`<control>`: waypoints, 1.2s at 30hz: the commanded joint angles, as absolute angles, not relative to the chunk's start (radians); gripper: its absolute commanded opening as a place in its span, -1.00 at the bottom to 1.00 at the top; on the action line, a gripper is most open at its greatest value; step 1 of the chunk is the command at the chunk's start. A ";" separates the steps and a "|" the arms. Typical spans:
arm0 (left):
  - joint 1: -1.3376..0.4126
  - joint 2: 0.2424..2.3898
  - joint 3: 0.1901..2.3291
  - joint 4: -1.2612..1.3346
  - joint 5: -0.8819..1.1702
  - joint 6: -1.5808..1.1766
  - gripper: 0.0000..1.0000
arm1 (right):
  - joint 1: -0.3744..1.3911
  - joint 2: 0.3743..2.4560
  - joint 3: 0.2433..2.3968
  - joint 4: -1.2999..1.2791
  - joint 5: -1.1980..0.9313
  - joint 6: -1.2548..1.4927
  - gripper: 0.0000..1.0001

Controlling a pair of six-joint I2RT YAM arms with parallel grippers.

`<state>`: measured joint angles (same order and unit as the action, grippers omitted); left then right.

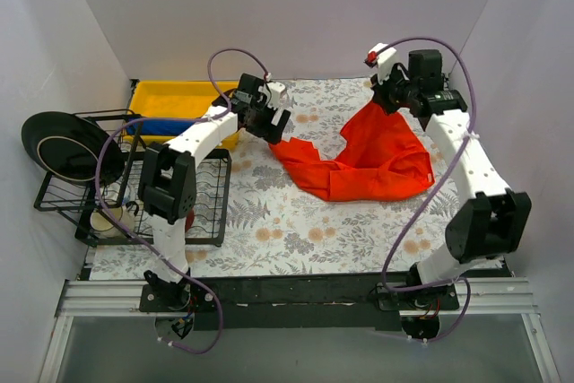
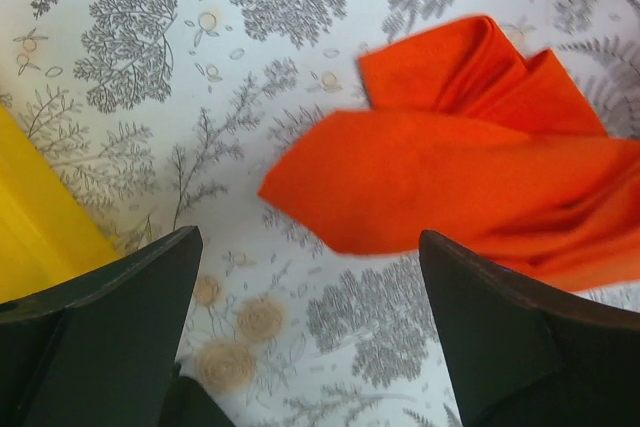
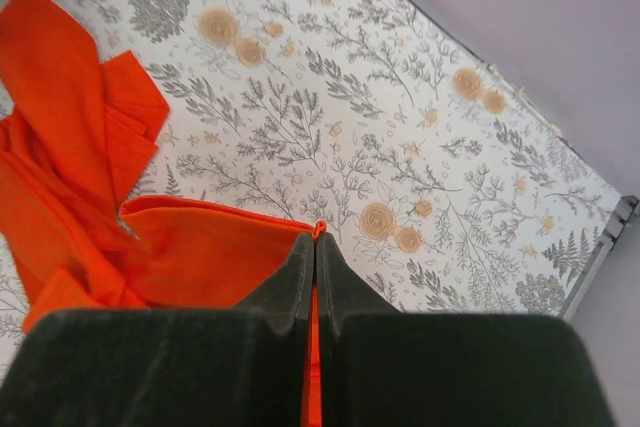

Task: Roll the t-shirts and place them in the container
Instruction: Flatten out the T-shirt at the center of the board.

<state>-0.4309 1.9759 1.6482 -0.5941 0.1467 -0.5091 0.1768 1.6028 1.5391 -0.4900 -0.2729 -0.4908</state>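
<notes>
Risk: thin hem pinched in the shut right pincer [image 3: 317,242] may slip free as the bright orange-red soft cloth t-shirt [image 1: 377,163] sags below it; spread left pincer [image 2: 308,239], shirt corner just ahead, holds nothing.

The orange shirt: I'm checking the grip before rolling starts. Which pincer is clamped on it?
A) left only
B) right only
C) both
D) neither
B: the right pincer is shut on an edge of the orange shirt, while the left pincer stands open near its other end, gripping nothing.
</notes>
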 commanded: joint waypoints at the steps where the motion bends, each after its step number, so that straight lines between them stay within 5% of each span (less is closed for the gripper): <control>1: -0.397 2.109 1.759 -0.607 0.190 -0.595 0.81 | 0.179 1.534 1.453 -0.512 -0.279 -0.456 -0.97; 8: -0.397 2.252 1.871 -0.649 0.270 -0.638 0.74 | 0.179 1.477 1.445 -0.543 -0.238 -0.451 -0.97; 11: -0.397 2.241 1.865 -0.660 0.305 -0.632 0.51 | 0.178 1.465 1.451 -0.534 -0.218 -0.449 -0.97; 15: -0.397 2.214 1.945 -0.754 0.370 -0.606 -0.49 | 0.161 1.460 1.471 -0.515 -0.180 -0.451 -0.97; 16: -0.396 2.204 1.966 -0.773 0.380 -0.604 -0.98 | 0.152 1.460 1.479 -0.511 -0.175 -0.451 -0.97; 27: -0.365 1.924 1.932 -0.753 0.367 -0.623 -1.00 | 0.009 1.520 1.660 -0.477 -0.195 -0.431 -0.97; 28: -0.367 1.915 1.910 -0.755 0.356 -0.635 -0.79 | 0.011 1.511 1.658 -0.479 -0.205 -0.430 -0.97; 30: -0.367 1.914 1.843 -0.770 0.344 -0.641 -0.07 | 0.009 1.488 1.673 -0.474 -0.231 -0.404 -0.97; 36: -0.371 1.942 1.732 -0.739 0.403 -0.617 0.13 | 0.011 1.477 1.804 -0.468 -0.245 -0.402 -0.97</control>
